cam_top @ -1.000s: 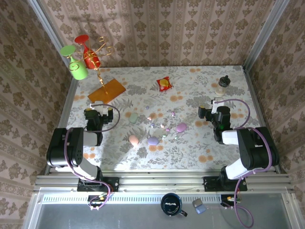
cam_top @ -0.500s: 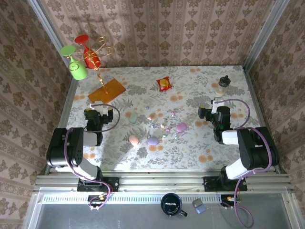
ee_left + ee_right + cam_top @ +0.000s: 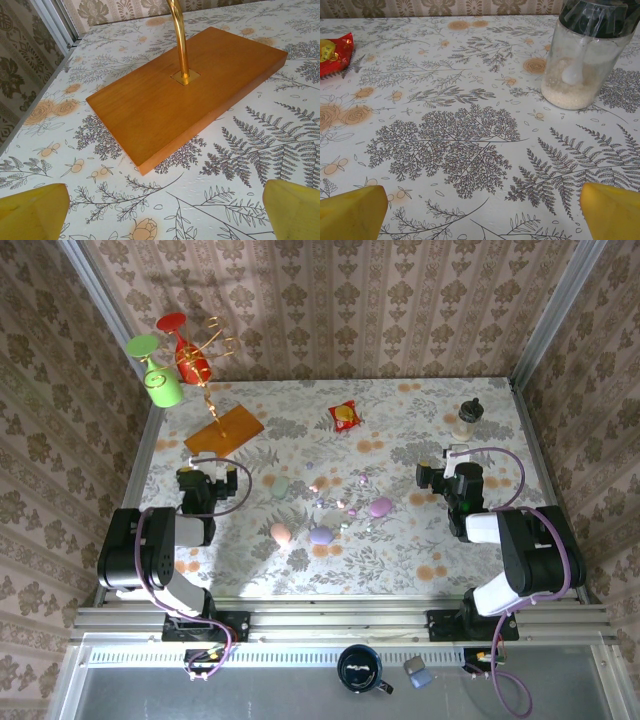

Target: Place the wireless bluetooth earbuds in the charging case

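Several tiny pastel earbuds (image 3: 343,505) lie scattered on the floral cloth at mid-table. Around them sit egg-like charging cases: green (image 3: 281,486), pink (image 3: 281,533), purple (image 3: 321,536) and mauve (image 3: 380,507). My left gripper (image 3: 203,468) rests low at the left, well apart from them. Its yellow fingertips (image 3: 31,210) stand wide open with only cloth between them, so the left gripper (image 3: 165,210) is empty. My right gripper (image 3: 450,462) sits low at the right, just beyond the mauve case. It is open and empty too in its wrist view (image 3: 482,210).
A wooden base (image 3: 185,95) with a gold stem stands just ahead of the left gripper, carrying green and red glasses (image 3: 170,365). A jar of white grains (image 3: 582,60) stands just ahead of the right gripper, and a red snack packet (image 3: 344,416) lies at the back.
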Robot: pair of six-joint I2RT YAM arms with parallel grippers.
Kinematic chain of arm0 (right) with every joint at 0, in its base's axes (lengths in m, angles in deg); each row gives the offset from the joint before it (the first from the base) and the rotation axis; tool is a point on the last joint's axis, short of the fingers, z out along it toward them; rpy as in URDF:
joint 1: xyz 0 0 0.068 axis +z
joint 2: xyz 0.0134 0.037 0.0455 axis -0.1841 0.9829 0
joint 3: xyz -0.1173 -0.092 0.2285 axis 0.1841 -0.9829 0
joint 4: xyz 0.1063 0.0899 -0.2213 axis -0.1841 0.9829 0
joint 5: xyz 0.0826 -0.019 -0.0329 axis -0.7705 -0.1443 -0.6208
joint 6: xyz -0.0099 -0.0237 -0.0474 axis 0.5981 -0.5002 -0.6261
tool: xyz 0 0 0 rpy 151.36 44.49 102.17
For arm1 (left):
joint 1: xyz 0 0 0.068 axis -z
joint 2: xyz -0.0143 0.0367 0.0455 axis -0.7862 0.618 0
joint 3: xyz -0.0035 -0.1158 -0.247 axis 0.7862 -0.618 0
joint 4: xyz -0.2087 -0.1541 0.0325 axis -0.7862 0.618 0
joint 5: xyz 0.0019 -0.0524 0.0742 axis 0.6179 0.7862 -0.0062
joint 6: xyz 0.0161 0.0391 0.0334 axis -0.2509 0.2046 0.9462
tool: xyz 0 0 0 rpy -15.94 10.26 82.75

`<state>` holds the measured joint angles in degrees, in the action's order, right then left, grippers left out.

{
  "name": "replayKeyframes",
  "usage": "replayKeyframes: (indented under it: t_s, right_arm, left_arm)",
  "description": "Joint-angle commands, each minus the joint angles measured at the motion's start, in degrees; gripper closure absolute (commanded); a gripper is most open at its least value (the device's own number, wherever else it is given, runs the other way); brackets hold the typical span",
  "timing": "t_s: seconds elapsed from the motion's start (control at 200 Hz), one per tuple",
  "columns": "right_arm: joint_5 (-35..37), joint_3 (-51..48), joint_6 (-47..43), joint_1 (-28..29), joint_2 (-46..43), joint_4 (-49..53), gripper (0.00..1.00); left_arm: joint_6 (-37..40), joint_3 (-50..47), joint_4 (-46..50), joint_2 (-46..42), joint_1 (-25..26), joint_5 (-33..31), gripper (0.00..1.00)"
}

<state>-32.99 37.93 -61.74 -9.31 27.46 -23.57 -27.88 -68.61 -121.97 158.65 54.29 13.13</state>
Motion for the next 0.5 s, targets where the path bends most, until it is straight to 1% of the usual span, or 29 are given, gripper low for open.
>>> replayKeyframes:
  t_s: [0.0, 0.105, 0.175, 0.275, 0.33, 0.42, 0.495]
  right_arm:
    - [-0.41, 0.64, 0.17, -0.25, 0.23, -1.79, 0.00]
    - [-0.95, 2.92, 0.07, -0.23, -2.20, 4.47, 0.00]
    - [-1.79, 4.96, -0.31, -0.25, -4.72, 9.97, 0.00]
    - [-3.40, 5.61, -1.03, -0.16, -7.23, 13.22, 0.00]
    - [-3.42, 5.63, -0.95, -0.16, -11.53, 15.36, 0.00]
    - [-2.95, 5.13, 1.04, -0.16, -16.10, 16.73, 0.00]
    - [-4.52, 4.99, 2.46, -0.08, -20.50, 18.97, 0.00]
  left_arm:
    - [-1.04, 1.00, -0.93, -0.11, -0.61, 0.67, 0.00]
    - [-1.00, -0.28, -2.73, -1.36, -0.61, 0.04, 0.00]
    - [-1.19, -0.70, -0.83, -4.15, -0.59, -0.50, 0.00]
    - [-0.78, 0.25, 5.55, -8.94, -0.13, -0.55, 0.00]
    - [-0.41, 0.82, 9.30, -12.04, 0.36, -0.57, 0.00]
    - [-1.02, 1.90, 15.85, -17.09, 1.65, -1.44, 0.00]
    - [-1.00, 3.35, 21.21, -21.20, 3.62, -2.23, 0.00]
